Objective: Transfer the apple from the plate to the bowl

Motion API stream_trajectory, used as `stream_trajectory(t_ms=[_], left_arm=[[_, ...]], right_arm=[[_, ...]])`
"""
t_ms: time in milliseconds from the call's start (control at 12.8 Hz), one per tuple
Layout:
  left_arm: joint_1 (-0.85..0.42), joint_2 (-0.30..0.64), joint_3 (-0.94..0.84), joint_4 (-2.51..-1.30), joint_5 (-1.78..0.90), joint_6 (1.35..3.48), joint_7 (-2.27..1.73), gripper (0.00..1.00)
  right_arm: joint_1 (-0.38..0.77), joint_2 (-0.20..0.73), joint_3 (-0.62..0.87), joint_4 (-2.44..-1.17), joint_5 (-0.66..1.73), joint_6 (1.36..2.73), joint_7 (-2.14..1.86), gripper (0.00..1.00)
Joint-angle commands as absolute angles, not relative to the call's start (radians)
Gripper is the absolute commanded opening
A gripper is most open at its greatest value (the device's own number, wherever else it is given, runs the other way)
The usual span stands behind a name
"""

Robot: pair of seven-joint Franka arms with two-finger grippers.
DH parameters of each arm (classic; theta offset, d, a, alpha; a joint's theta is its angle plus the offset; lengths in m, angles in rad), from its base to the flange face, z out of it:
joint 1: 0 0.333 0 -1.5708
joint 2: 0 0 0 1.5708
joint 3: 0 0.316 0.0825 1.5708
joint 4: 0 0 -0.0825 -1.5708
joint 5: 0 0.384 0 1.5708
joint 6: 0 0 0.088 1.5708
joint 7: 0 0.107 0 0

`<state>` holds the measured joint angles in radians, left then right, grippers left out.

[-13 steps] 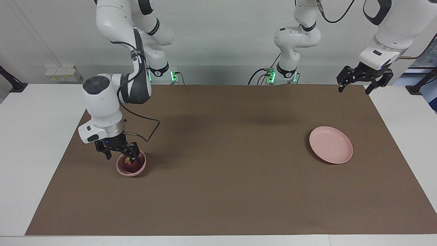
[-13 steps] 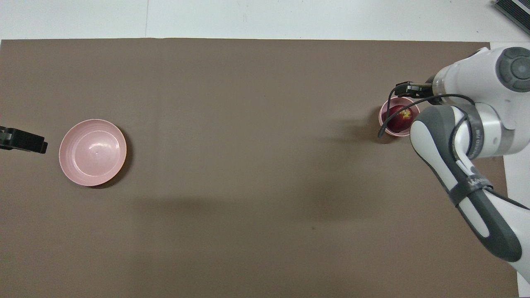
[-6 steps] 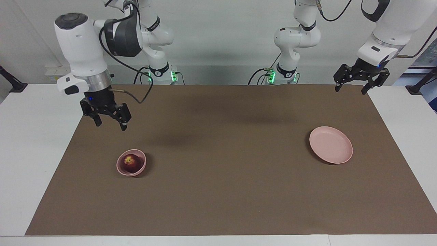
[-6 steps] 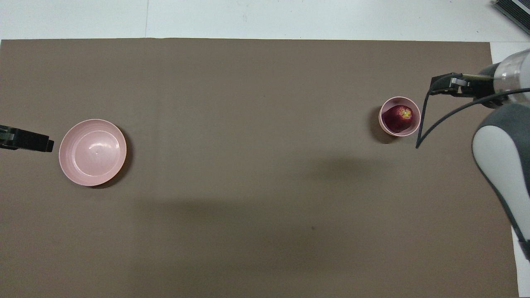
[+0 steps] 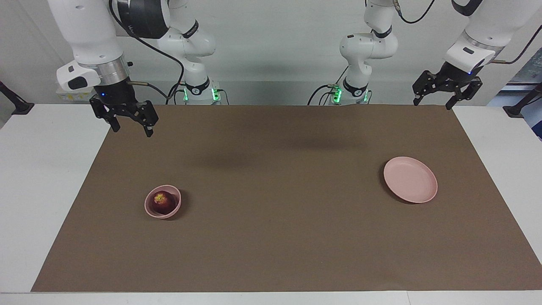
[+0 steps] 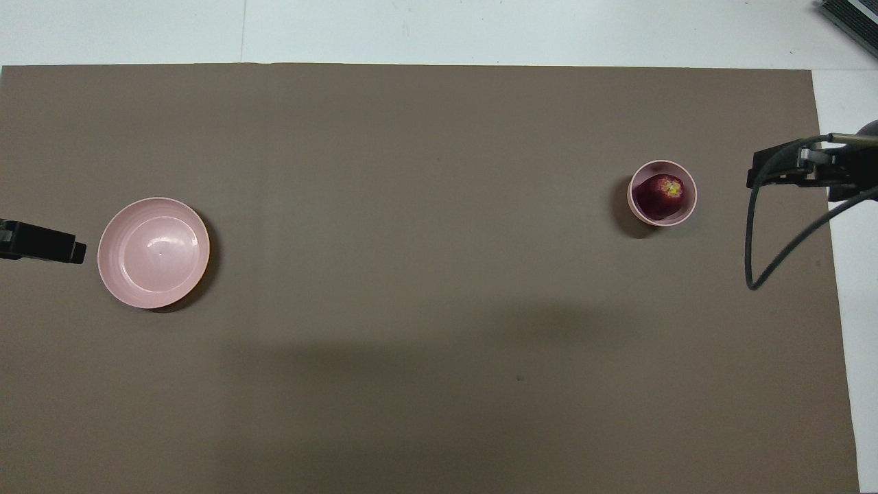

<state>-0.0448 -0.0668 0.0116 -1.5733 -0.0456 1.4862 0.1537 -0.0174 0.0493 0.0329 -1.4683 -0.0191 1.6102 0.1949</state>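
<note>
— Since a second ago the right gripper [image 5: 130, 123] has lifted away from the bowl [image 5: 163, 206] and now hangs high over the mat's edge at the right arm's end of the desk [image 5: 25, 169]. What about its jaws?

— Released, spread wide, nothing between them. In the overhead view only the tip of that gripper [image 6: 775, 168] shows, with its black cable [image 6: 775, 240] looping down beside it.

— And the left gripper [image 5: 444, 91]?

— It waits, raised over the mat's edge at the left arm's end, jaws spread and empty too. From overhead its tip [image 6: 51, 243] shows just beside the plate [image 6: 153, 252].

— Where is the apple [image 5: 161, 201]?

— It sits inside the bowl, its yellowish stem patch facing up, touching nothing but the bowl. The overhead view shows the apple [image 6: 661, 195] filling most of the bowl [image 6: 689, 206].

— And the plate [image 5: 410, 179]?

— It lies flat and bare on the brown mat [image 5: 275, 212], toward the left arm's end, well apart from the bowl, which stands toward the right arm's end. Both rest on the mat, and the mat covers most of the white desk.
</note>
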Motion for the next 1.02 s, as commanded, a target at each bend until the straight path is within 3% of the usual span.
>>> stream_trajectory(t_ms=[0,313,940], left_arm=[[-0.051,-0.071,0.012,-1.560,-0.046,1.447,0.144,1.00],[-0.051,-0.063,0.011,-1.549,-0.040,1.419,0.141,1.00],[-0.051,-0.071,0.020,-1.557,-0.046,1.427,0.144,1.00]], right_arm=[[-0.022,0.000,0.038,-1.474,0.008,1.546,0.170,1.00],[-0.017,-0.041,0.038,-1.496,0.003,1.471,0.158,1.00],[-0.017,-0.058,0.037,-1.517,0.006,1.471,0.146,1.00]])
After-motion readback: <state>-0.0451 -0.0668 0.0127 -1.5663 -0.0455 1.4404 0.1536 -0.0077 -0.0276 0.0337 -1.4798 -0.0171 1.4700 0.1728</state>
